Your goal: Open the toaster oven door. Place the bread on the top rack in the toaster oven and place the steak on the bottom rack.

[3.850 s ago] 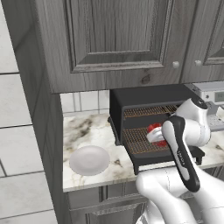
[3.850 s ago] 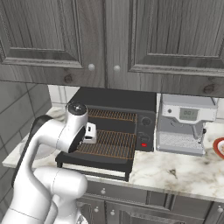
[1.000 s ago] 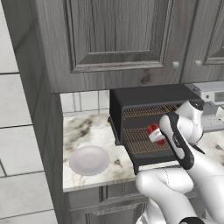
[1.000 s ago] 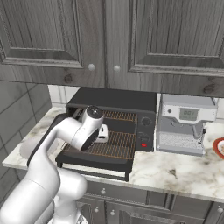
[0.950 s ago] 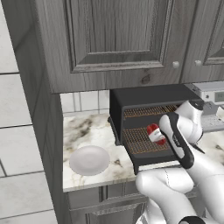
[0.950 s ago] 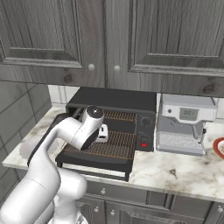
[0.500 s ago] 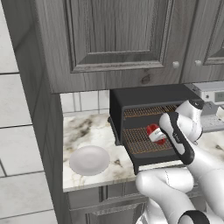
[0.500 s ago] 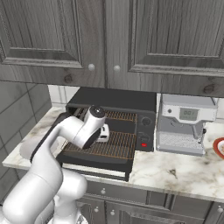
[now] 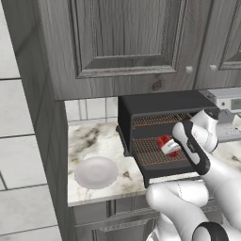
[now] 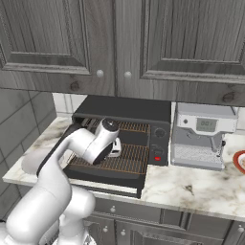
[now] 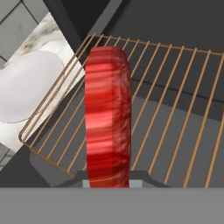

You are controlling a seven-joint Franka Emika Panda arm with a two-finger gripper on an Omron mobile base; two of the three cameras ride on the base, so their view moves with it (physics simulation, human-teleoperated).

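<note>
So my gripper (image 9: pixel 165 145) is clamped on the steak (image 11: pixel 107 116), holding it on edge right over the bottom rack (image 11: pixel 166 118), which sticks out of the toaster oven (image 10: pixel 125 107) above the dropped-open toaster oven door (image 10: pixel 107 181). Can't tell if the meat touches the wires. The top rack (image 9: pixel 160 119) sits up inside the cavity. 1 white plate (image 9: pixel 96 172) sits on the counter (image 9: pixel 92 140) left of the oven, and the coffee machine (image 10: pixel 201 135) stands to its right.
</note>
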